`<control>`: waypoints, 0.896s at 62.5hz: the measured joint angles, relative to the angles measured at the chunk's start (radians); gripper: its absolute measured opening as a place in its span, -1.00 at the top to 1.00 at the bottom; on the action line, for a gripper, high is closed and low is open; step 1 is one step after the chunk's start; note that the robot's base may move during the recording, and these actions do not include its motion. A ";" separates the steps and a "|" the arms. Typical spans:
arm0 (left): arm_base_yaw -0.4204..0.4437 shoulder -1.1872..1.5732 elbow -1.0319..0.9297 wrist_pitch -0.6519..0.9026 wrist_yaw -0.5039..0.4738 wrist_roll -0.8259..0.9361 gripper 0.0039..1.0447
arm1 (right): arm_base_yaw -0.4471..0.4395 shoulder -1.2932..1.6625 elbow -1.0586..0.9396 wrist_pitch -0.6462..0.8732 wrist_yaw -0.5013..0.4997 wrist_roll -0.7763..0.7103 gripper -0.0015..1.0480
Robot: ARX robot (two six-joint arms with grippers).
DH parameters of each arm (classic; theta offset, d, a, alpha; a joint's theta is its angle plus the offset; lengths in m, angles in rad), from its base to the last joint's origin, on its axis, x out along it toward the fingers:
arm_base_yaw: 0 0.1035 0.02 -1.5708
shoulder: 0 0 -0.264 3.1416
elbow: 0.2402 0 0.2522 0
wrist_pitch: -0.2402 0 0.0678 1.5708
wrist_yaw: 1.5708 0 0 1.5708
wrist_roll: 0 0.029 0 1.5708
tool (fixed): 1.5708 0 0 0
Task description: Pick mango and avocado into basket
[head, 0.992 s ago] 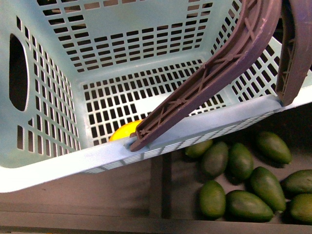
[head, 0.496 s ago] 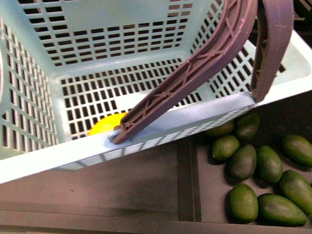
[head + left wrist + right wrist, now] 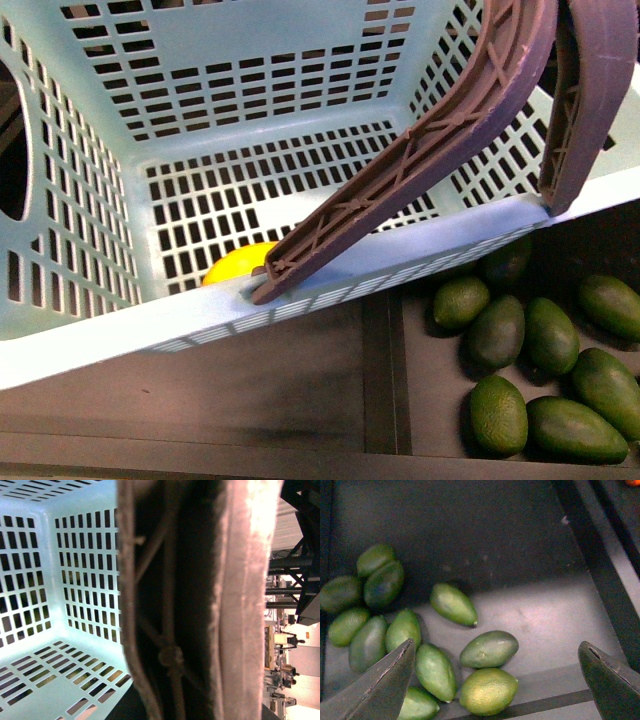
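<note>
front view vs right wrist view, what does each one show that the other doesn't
Only the front view shows the teal basket, its brown handles and the yellow mango on the basket floor by the near wall. Only the right wrist view shows the right pincer, open over the fruit, and a rounder yellow-green fruit among the darker ones. Both show the pile of dark green avocados lying in a dark bin.

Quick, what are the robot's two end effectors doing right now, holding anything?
Left end effector: cannot be told; its camera shows the basket handle close up, the basket's lattice walls and the room beyond.
Right end effector: open, empty, facing the avocados.
</note>
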 joint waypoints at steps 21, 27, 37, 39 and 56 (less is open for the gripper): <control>-0.002 0.000 0.000 0.000 0.012 -0.005 0.75 | 0.024 0.506 0.285 -0.056 -0.006 -0.335 -0.83; -0.002 0.000 0.000 0.000 0.007 -0.005 0.75 | 0.073 0.615 0.380 -0.098 -0.005 -0.366 -0.83; -0.002 0.000 0.000 0.000 0.005 -0.005 0.75 | 0.146 0.735 0.520 -0.154 0.001 -0.389 -0.83; -0.002 0.000 0.000 0.000 0.005 -0.005 0.75 | 0.162 0.758 0.549 -0.166 0.001 -0.393 -0.83; -0.002 0.000 0.000 0.000 0.009 -0.005 0.75 | 0.248 0.911 0.735 -0.232 0.005 -0.393 -0.83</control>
